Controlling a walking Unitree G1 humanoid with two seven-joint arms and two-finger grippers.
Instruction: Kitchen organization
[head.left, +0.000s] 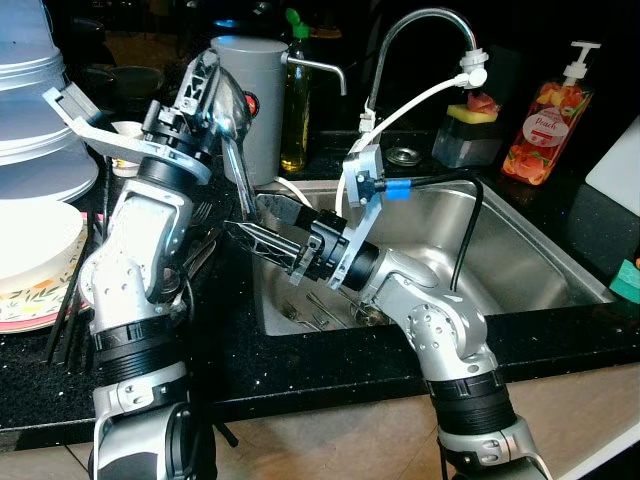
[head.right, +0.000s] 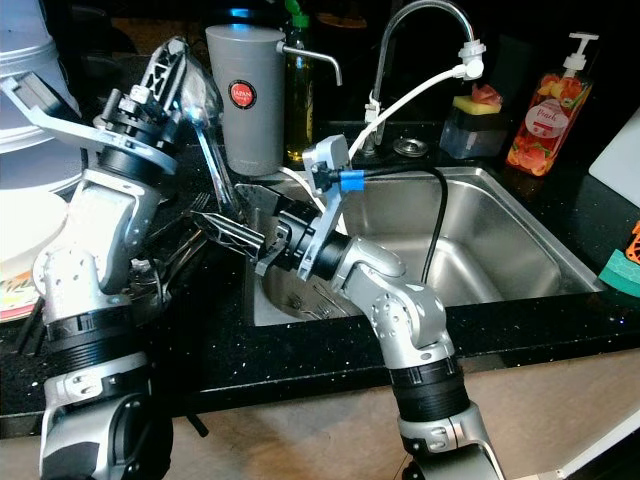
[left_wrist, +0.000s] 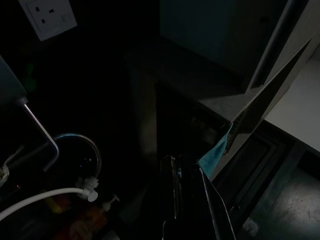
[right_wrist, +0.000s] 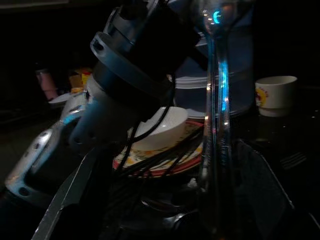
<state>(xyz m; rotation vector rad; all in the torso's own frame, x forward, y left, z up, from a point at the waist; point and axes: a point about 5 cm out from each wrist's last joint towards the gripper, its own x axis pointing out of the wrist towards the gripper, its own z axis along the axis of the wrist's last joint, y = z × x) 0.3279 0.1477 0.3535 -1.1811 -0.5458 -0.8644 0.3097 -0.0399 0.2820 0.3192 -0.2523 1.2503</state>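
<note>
A long shiny steel ladle (head.left: 232, 140) stands upright at upper left, clamped in the left claw (head.left: 205, 85); the right claw (head.left: 262, 222), fingers apart, brackets its handle beside the steel sink (head.left: 520, 240)

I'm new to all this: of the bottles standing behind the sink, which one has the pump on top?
The orange soap bottle at the right of the sink, with a white pump. The yellowish oil bottle by the grey jug has a green cap instead.

Black counter (head.left: 330, 375) w/ sink (head.left: 520, 250), plates (head.left: 40, 300), soap bottle (head.left: 545, 120).
</note>
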